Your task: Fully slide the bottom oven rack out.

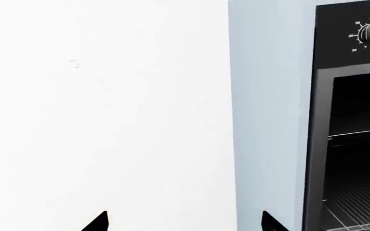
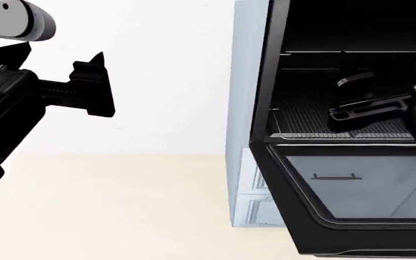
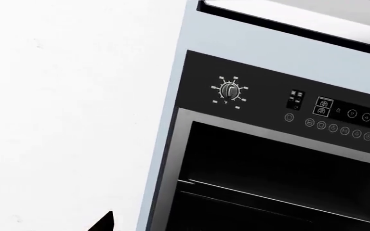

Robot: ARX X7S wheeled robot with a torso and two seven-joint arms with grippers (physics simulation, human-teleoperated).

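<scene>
Head view: black-walled oven (image 2: 338,81) set in pale blue cabinetry (image 2: 246,108), its black-framed glass door (image 2: 352,189) dropped open. Silvery wire-grid bottom rack (image 2: 309,122) sits low in the cavity, front rim just behind the door hinge line. Right hand (image 2: 356,111) is outside the cavity, in front of the oven; can't tell its opening. Left hand (image 2: 92,81) hangs well left of the oven in front of the white wall (image 2: 157,81), spread wide, holding nothing.
</scene>
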